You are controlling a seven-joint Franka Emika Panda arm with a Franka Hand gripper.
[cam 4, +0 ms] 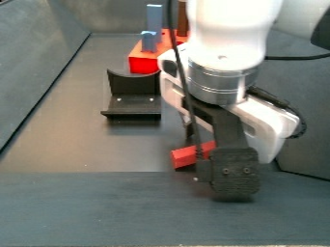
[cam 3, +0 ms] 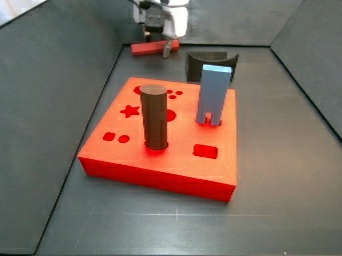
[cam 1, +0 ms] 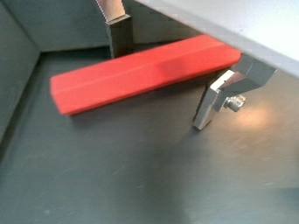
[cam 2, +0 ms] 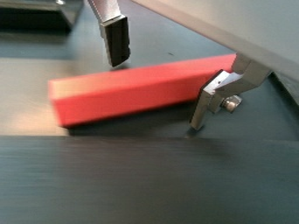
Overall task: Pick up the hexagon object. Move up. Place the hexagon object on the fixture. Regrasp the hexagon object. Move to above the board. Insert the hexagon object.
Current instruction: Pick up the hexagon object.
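Between the two silver fingers of the gripper (cam 1: 163,74), low over the dark floor (cam 1: 140,175), lies the hexagon object (cam 1: 140,74), a slim red-orange bar resting flat on its long side. Both wrist views show the jaws standing wide, one finger (cam 2: 114,37) on each long side of the bar (cam 2: 135,87); whether either pad touches the bar cannot be told, and nothing is clamped. In a side view the gripper (cam 3: 160,35) sits at the far end of the work area, behind the board (cam 3: 174,165), with the red bar (cam 3: 151,47) showing just below it on the floor. In another side view the arm's white wrist fills the foreground, the gripper (cam 4: 200,159) reaches down to the floor, and only an end of the bar (cam 4: 188,154) is visible beside the black finger mount. The board is a large bright red square block with shaped holes in its top; a dark brown cylinder (cam 3: 155,118) and a light blue block (cam 3: 215,96) both stand upright in it. The fixture (cam 3: 210,63), a dark bracket with a curved notch, stands on the floor just behind the board and near the bar, apart from it. It also appears (cam 4: 133,96) between the wrist and the board's far edge (cam 4: 145,60).
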